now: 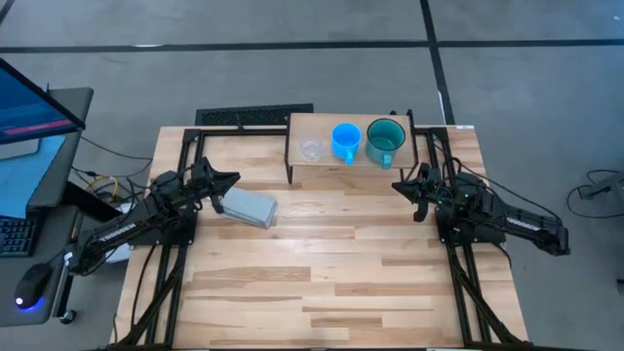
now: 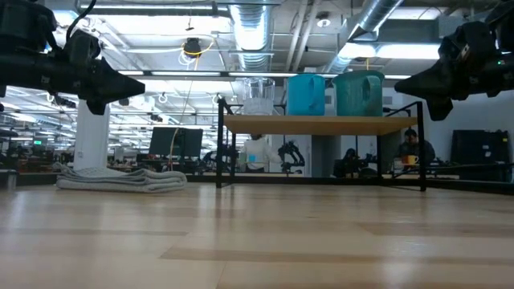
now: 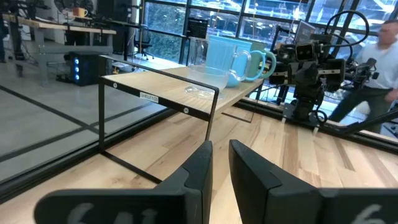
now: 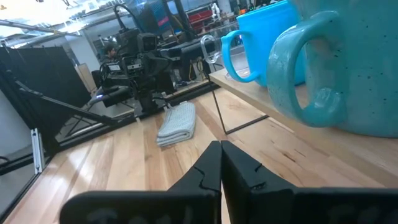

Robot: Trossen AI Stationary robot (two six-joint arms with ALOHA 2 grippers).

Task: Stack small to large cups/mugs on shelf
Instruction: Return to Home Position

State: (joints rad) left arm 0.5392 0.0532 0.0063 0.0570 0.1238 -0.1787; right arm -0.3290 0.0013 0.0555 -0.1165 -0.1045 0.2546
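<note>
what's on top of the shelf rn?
Three in a row on the shelf: clear glass cup, blue mug, teal-green mug, all upright. From above, it covers the tabletop beneath. Left gripper and right gripper hover either side, holding nothing.

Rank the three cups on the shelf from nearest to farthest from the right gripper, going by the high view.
1. Green mug, right end of the shelf, just beyond the right gripper.
2. Blue mug, middle.
3. Glass cup, left end.
Left gripper waits by the grey cloth.
</note>
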